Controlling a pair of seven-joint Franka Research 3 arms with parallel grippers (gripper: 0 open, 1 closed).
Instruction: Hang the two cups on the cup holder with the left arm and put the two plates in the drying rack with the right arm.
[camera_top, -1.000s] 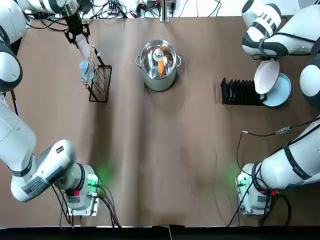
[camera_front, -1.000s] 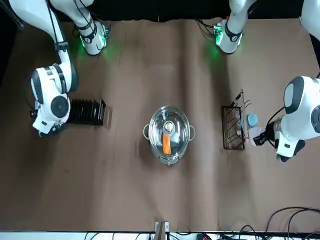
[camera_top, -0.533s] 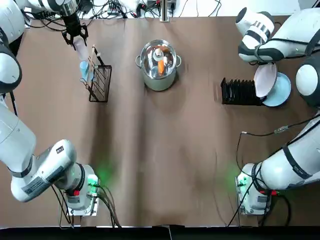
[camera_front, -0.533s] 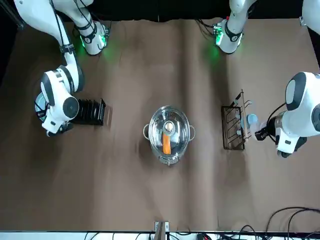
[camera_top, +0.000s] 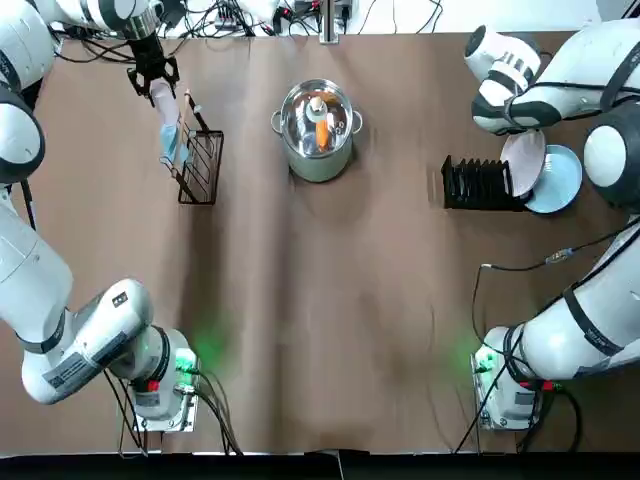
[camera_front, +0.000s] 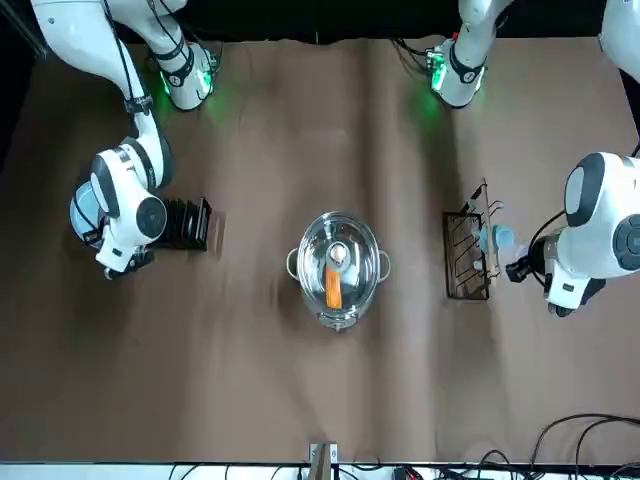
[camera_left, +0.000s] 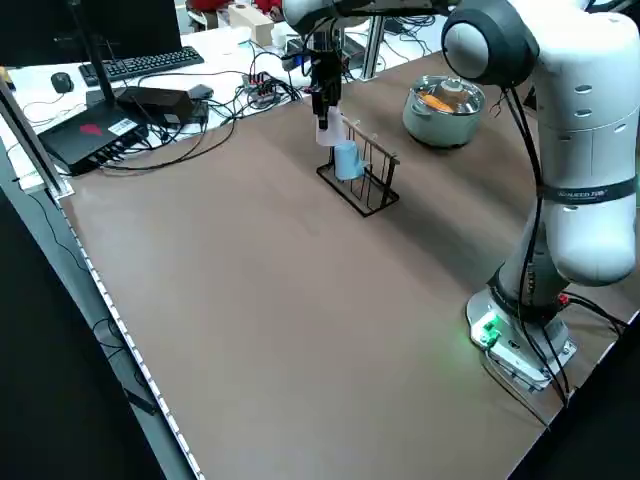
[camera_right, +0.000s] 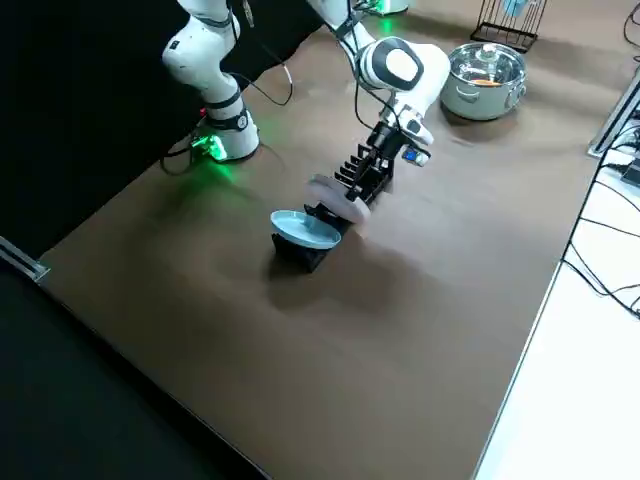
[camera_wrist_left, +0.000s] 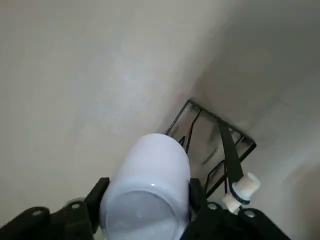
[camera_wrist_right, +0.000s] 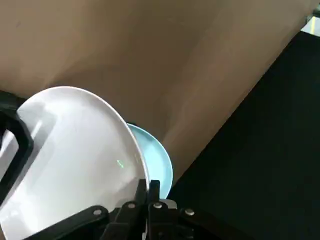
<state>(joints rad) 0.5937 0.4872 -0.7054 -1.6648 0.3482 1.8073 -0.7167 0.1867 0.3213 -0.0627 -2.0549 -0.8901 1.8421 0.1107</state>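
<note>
Nearing the finish on both sides, the task seems to have one cup and one plate settled, with their partners in hand. Taking the top view as a clock, the light blue cup hangs on the cup holder, toward its 10 o'clock side. The whitish cup is at the holder's 11, clasped between the left gripper's fingers, so its hanging and release remain. Over at the drying rack, the light blue plate is in place at the 3 o'clock end. The white plate is beside it, toward the rack's 2, its rim pinched by the right gripper; whether its lower edge sits in a slot, I cannot tell. What's left there is probably seating it, letting go and backing clear.
</note>
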